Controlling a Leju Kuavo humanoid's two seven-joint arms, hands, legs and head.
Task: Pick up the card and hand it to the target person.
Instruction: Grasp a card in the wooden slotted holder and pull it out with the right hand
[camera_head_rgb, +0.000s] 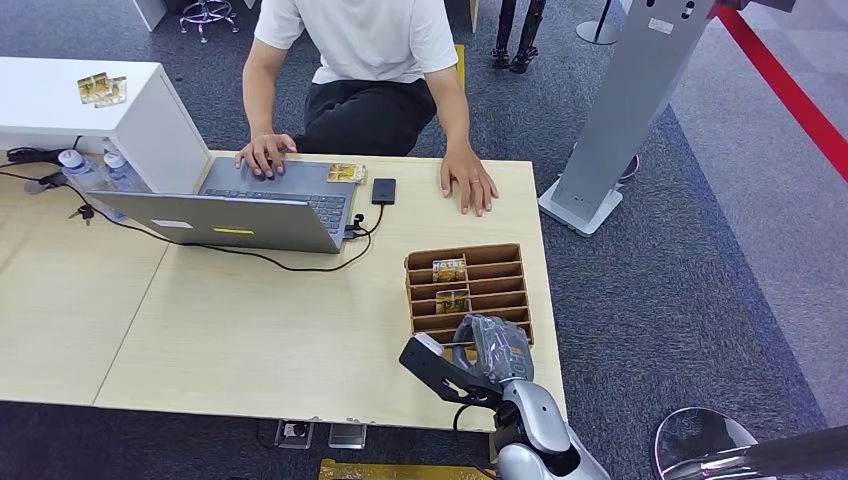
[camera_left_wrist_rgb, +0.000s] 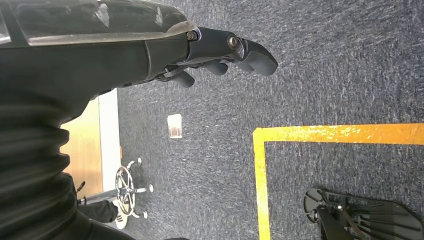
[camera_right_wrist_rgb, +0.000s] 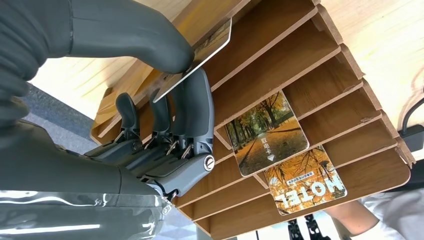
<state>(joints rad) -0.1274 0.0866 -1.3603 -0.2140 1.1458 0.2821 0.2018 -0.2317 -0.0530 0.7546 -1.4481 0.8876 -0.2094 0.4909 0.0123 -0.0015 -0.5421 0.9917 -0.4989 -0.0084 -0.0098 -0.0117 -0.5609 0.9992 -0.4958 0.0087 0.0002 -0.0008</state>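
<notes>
The right hand (camera_right_wrist_rgb: 165, 120) sits at the near end of the slotted wooden rack (camera_head_rgb: 510, 262) on the tabletop (camera_head_rgb: 250, 330), and it pinches a card (camera_right_wrist_rgb: 210, 47): the thick thumb presses on the card's upper face while the dark fingers (camera_right_wrist_rgb: 192, 107) lie beneath it, so the card is caught edge-on between them, its far end reaching out past the thumb over a rack divider. In the head view the same hand (camera_head_rgb: 493, 347) hovers over the rack's nearest slots, the card's thin edge showing between thumb and fingers. Two more cards (camera_right_wrist_rgb: 287, 157) with autumn pictures lean in slots farther along the rack, just beside each other and apart from the hand. Across the tabletop a person (camera_head_rgb: 365, 70) sits with one hand on a laptop (camera_head_rgb: 250, 205) and the other flat on the wood near a small black box (camera_head_rgb: 383, 190). The left hand (camera_left_wrist_rgb: 220, 52) hangs over the grey carpet (camera_left_wrist_rgb: 325, 70), fingers loosely curled and holding nothing, near a yellow floor line (camera_left_wrist_rgb: 340, 133).
</notes>
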